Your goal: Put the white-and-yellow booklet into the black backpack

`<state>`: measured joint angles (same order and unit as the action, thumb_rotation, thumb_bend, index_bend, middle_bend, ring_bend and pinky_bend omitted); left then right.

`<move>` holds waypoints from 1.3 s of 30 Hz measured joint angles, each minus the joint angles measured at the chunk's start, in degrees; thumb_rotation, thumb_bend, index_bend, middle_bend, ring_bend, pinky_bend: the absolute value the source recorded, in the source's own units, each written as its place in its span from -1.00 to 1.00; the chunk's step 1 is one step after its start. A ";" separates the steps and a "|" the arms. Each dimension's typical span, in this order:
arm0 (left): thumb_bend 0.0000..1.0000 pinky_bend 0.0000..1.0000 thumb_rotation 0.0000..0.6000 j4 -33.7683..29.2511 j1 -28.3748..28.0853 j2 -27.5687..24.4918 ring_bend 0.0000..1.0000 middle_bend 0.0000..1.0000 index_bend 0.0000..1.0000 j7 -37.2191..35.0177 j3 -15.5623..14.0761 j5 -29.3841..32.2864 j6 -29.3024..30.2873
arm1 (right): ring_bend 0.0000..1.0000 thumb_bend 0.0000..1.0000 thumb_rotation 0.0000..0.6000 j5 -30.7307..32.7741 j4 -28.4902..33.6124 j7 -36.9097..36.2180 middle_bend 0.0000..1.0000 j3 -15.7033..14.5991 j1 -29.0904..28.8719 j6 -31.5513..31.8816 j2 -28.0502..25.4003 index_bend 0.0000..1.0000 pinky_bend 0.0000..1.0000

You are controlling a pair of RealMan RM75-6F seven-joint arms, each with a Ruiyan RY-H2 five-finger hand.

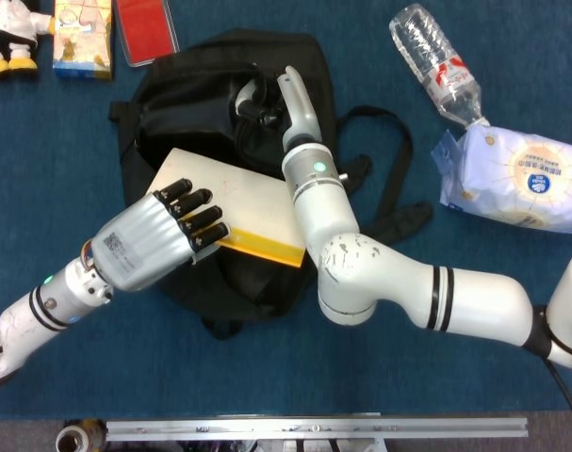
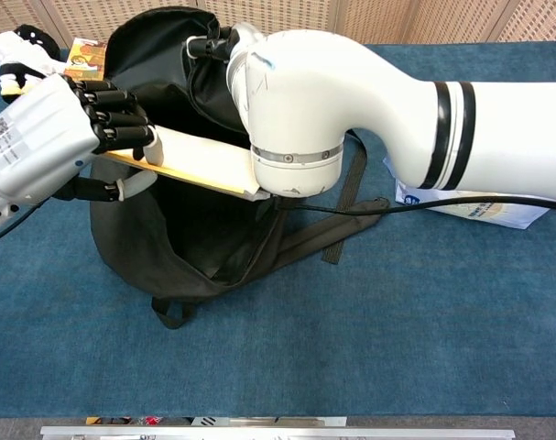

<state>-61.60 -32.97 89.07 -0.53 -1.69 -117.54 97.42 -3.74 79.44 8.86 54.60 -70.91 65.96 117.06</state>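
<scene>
From the head view, your left hand (image 1: 163, 240) pinches the one booklet (image 1: 236, 202) over the one black backpack (image 1: 187, 99); your right hand (image 1: 257, 99) grips the backpack's rim. From the chest view, the booklet tilts above the open mouth, fingers (image 2: 122, 105) on top.

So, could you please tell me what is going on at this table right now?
The robot is packing a white-and-yellow booklet into a black fabric backpack. Its left hand grips the booklet by one end and holds it over the bag's open mouth; it is not inside yet. The right hand grips the backpack's upper edge, holding the opening up. A clear plastic water bottle and a white tissue pack lie aside.
</scene>
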 measured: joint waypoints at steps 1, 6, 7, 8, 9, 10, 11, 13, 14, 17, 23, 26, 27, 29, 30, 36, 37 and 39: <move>-0.30 0.13 1.00 0.04 -0.20 0.08 -0.06 0.27 0.58 -0.05 0.17 0.11 0.04 | 0.48 0.80 1.00 0.34 0.06 -0.08 0.48 0.17 0.00 -0.09 -0.08 0.69 0.94; -0.30 0.13 1.00 1.38 -0.74 0.73 -0.06 0.27 0.58 0.13 0.45 1.19 -1.04 | 0.48 0.80 1.00 1.25 0.57 -0.36 0.48 0.46 0.07 -0.27 -0.45 0.69 0.94; -0.30 0.13 1.00 1.77 -0.75 0.96 -0.06 0.27 0.58 0.09 0.45 1.49 -1.24 | 0.48 0.80 1.00 1.43 0.81 -0.42 0.48 0.54 0.13 -0.28 -0.56 0.69 0.94; -0.30 0.13 1.00 2.18 -0.73 1.23 -0.06 0.27 0.58 -0.02 0.44 1.79 -1.38 | 0.48 0.80 1.00 1.58 1.04 -0.48 0.48 0.62 0.18 -0.28 -0.68 0.69 0.94; -0.30 0.13 1.00 2.80 -0.66 1.66 -0.06 0.27 0.58 -0.23 0.39 2.15 -1.49 | 0.48 0.80 1.00 1.71 1.27 -0.54 0.48 0.70 0.23 -0.25 -0.82 0.69 0.94; -0.30 0.13 1.00 3.32 -0.59 2.01 -0.06 0.27 0.58 -0.33 0.36 2.38 -1.52 | 0.48 0.80 1.00 1.83 1.53 -0.65 0.48 0.81 0.27 -0.17 -1.02 0.69 0.94; -0.30 0.13 1.00 3.89 -0.52 2.36 -0.06 0.27 0.58 -0.40 0.32 2.60 -1.54 | 0.48 0.80 1.00 1.88 1.67 -0.76 0.48 0.88 0.28 -0.11 -1.15 0.69 0.94; -0.30 0.13 1.00 5.20 -0.33 3.26 -0.07 0.27 0.58 -0.54 0.22 3.10 -1.59 | 0.48 0.80 1.00 1.99 1.86 -0.90 0.48 0.93 0.27 0.04 -1.34 0.69 0.94; -0.30 0.13 1.00 5.76 -0.25 3.68 -0.07 0.27 0.58 -0.64 0.16 3.32 -1.60 | 0.48 0.80 1.00 2.02 1.90 -0.90 0.48 0.86 0.26 0.09 -1.39 0.69 0.94; -0.30 0.13 1.00 7.61 0.05 4.97 -0.07 0.27 0.58 -0.97 -0.11 3.94 -1.60 | 0.48 0.80 1.00 2.10 2.14 -1.06 0.48 0.78 0.23 0.21 -1.58 0.69 0.94; -0.30 0.13 1.00 11.20 0.75 7.23 -0.07 0.27 0.58 -1.39 -0.48 5.24 -1.28 | 0.48 0.80 1.00 2.43 2.85 -1.61 0.48 1.07 0.36 0.42 -2.03 0.69 0.94; -0.30 0.13 1.00 12.85 0.78 8.48 -0.07 0.27 0.58 -1.68 -0.16 6.03 -0.90 | 0.48 0.79 1.00 2.73 3.18 -1.82 0.48 1.15 0.36 0.47 -2.29 0.69 0.94; -0.30 0.13 1.00 13.41 0.77 9.00 -0.07 0.27 0.58 -1.77 0.15 6.57 -0.81 | 0.48 0.79 1.00 2.83 3.28 -1.92 0.48 1.22 0.37 0.45 -2.33 0.69 0.94; -0.30 0.13 1.00 14.10 0.75 9.85 -0.07 0.27 0.58 -2.16 0.56 7.39 -0.71 | 0.48 0.79 1.00 3.00 3.42 -2.03 0.48 1.24 0.28 0.45 -2.52 0.69 0.94; -0.30 0.14 1.00 14.46 0.75 10.40 -0.07 0.27 0.58 -2.50 0.76 7.78 -0.60 | 0.48 0.79 1.00 3.04 3.41 -2.03 0.48 1.19 0.23 0.49 -2.56 0.69 0.94; -0.30 0.14 1.00 16.76 0.57 12.96 -0.07 0.27 0.57 -3.27 0.74 8.58 -0.36 | 0.48 0.79 1.00 3.55 3.07 -2.22 0.48 1.03 -0.06 0.36 -2.61 0.69 0.94; -0.30 0.14 1.00 17.03 0.54 13.20 -0.07 0.27 0.57 -3.26 0.67 8.63 -0.39 | 0.48 0.79 1.00 3.60 3.07 -2.25 0.48 0.99 -0.10 0.33 -2.62 0.69 0.94; -0.30 0.14 1.00 17.74 0.37 13.71 -0.07 0.27 0.57 -3.08 0.45 8.72 -0.86 | 0.48 0.79 1.00 3.59 3.03 -2.25 0.48 0.82 -0.17 0.34 -2.61 0.69 0.94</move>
<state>-43.86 -32.60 102.78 -3.62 -1.24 -108.82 96.56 -0.15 82.47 6.61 55.42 -71.08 66.29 114.45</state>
